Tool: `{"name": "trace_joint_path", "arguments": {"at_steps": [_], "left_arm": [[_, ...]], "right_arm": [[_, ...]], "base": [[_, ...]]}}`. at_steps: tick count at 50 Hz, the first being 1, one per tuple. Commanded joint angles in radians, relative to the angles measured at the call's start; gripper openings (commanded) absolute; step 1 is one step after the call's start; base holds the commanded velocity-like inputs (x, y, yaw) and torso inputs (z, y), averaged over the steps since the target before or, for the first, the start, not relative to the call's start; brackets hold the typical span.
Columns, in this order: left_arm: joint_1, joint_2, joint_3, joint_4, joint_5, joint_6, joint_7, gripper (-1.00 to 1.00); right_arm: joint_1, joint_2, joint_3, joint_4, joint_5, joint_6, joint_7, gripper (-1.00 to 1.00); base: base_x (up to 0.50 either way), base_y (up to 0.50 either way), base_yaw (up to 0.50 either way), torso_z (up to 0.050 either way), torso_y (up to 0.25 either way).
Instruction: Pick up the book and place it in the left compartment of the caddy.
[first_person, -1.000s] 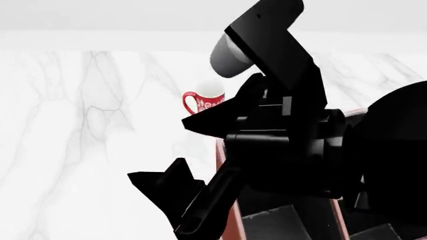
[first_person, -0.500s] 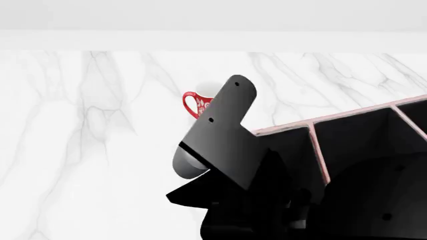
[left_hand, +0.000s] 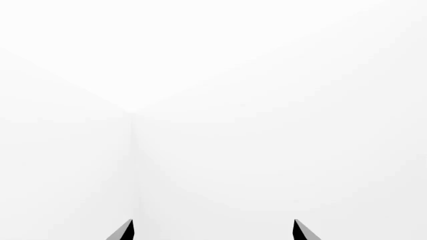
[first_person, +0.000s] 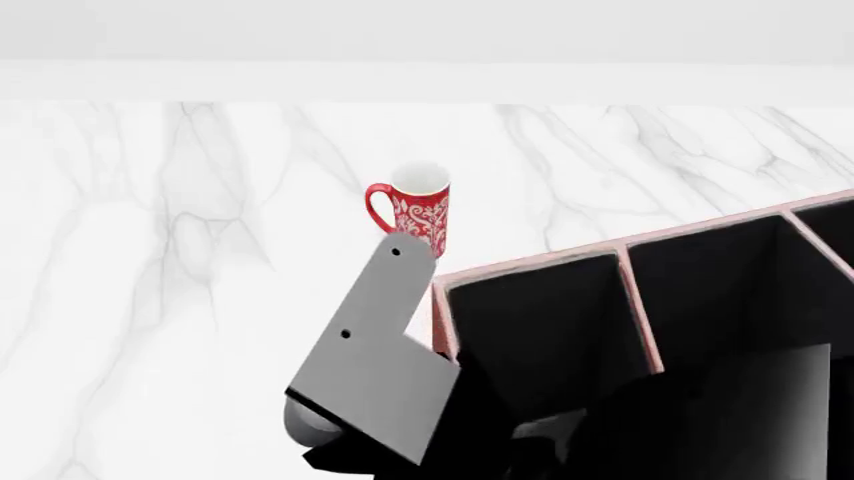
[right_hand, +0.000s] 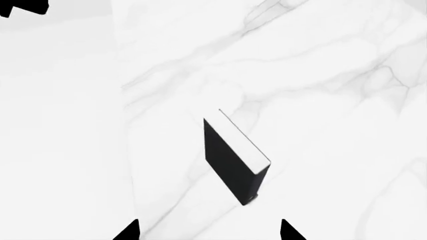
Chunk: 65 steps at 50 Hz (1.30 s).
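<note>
The book (right_hand: 230, 159), black with white page edges, stands upright on the marble top, seen only in the right wrist view. My right gripper (right_hand: 208, 231) is open and apart from it, with the book ahead between the lines of its fingertips (right_hand: 130, 231). The caddy (first_person: 534, 262), reddish-brown with black lining and thin dividers, fills the head view's lower right. I cannot tell which section is the left compartment. My left gripper (left_hand: 213, 232) is open, facing only blank white walls. Neither gripper shows in the head view.
A red-and-white patterned mug (first_person: 420, 205) stands just behind the caddy's far left corner. A grey arm link (first_person: 367, 365) hangs in front of the caddy's left wall. Black arm parts (first_person: 747, 420) cover the caddy's lower right. The marble top (first_person: 160, 280) spreads to the left.
In the head view the big arm link has sunk lower and left, uncovering the mug and more of the caddy's rim and sections.
</note>
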<state>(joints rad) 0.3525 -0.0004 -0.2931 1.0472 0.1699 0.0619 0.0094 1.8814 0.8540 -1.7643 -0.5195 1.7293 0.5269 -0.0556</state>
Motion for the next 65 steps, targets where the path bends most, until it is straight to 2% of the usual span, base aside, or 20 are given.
{"name": "trace_joint_path", "arguments": {"at_steps": [1,15,26,30,39,56,65], "left_arm": [[0.003,0.000,-0.002,0.000,0.000,0.003,-0.001,1.00],[0.011,0.000,-0.005,0.000,-0.004,0.011,-0.004,1.00],[0.004,0.000,0.003,0.000,0.005,0.003,-0.003,1.00],[-0.004,0.000,0.008,0.000,0.010,-0.007,0.000,1.00],[-0.006,0.000,0.008,0.000,0.011,-0.009,0.000,1.00],[-0.040,0.000,0.028,0.000,0.038,-0.048,0.014,1.00],[-0.081,0.000,0.054,0.000,0.074,-0.101,0.028,1.00]], "right_arm": [[-0.030,-0.015,-0.006,0.008,-0.024,-0.009,0.017,1.00],[-0.086,-0.005,-0.009,0.010,-0.083,-0.055,0.052,1.00],[-0.141,-0.022,-0.001,0.083,-0.134,-0.117,0.148,1.00],[-0.158,-0.033,-0.010,0.092,-0.223,-0.134,0.122,1.00],[-0.209,-0.073,-0.031,0.108,-0.287,-0.153,0.119,1.00],[-0.275,-0.130,-0.022,0.230,-0.295,-0.200,0.076,1.00],[-0.311,-0.165,-0.023,0.316,-0.373,-0.248,0.048,1.00]], "base": [[0.00,0.00,0.00,0.000,0.000],[0.00,0.00,0.00,0.000,0.000],[0.00,0.00,0.00,0.000,0.000],[0.00,0.00,0.00,0.000,0.000],[0.00,0.00,0.00,0.000,0.000],[0.00,0.00,0.00,0.000,0.000],[0.00,0.00,0.00,0.000,0.000]]}}
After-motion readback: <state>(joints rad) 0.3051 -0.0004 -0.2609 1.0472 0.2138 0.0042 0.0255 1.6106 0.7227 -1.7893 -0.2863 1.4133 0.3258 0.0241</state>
